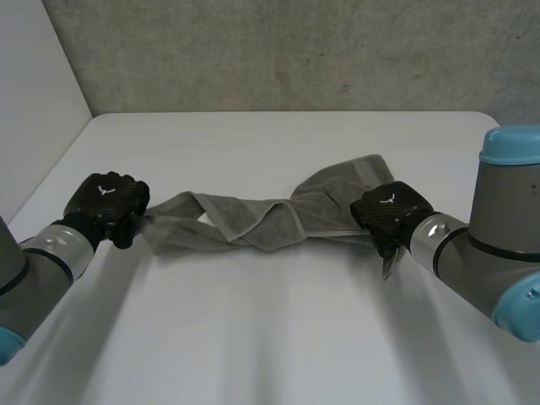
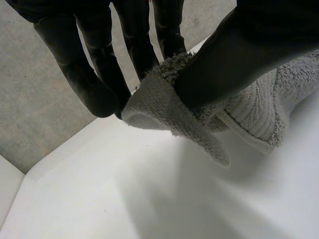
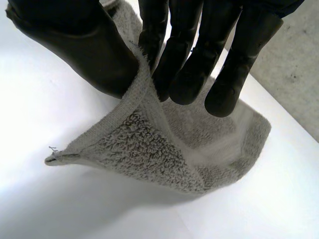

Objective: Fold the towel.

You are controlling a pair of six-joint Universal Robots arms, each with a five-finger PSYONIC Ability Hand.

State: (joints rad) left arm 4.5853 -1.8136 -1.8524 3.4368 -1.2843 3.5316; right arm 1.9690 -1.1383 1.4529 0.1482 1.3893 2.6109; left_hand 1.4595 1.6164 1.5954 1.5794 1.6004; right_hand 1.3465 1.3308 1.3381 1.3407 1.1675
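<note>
Grey concrete wall [image 1: 295, 51] runs behind the table, and a white side panel [image 1: 34, 84] meets it at the far left corner. Both arms reach in from the near corners, grey joints with light-blue caps. Table [image 1: 270, 337] is white and matt, with soft shadows under the cloth. Towel [image 1: 253, 221], grey terry, lies across the table's middle as a long band between the two hands, twisted on itself near its centre, its right part spreading wider toward the far side. Left hand [image 1: 105, 202] is at the band's left end; its wrist view shows the thumb [image 2: 234, 55] pressing a fold of that end against the fingers [image 2: 144, 55], cloth pinched. Right hand [image 1: 390, 209] is at the right end; thumb [image 3: 75, 45] and fingers [image 3: 184, 59] clamp the hemmed edge near a corner, which hangs below the fingertips, a loose thread at its tip
</note>
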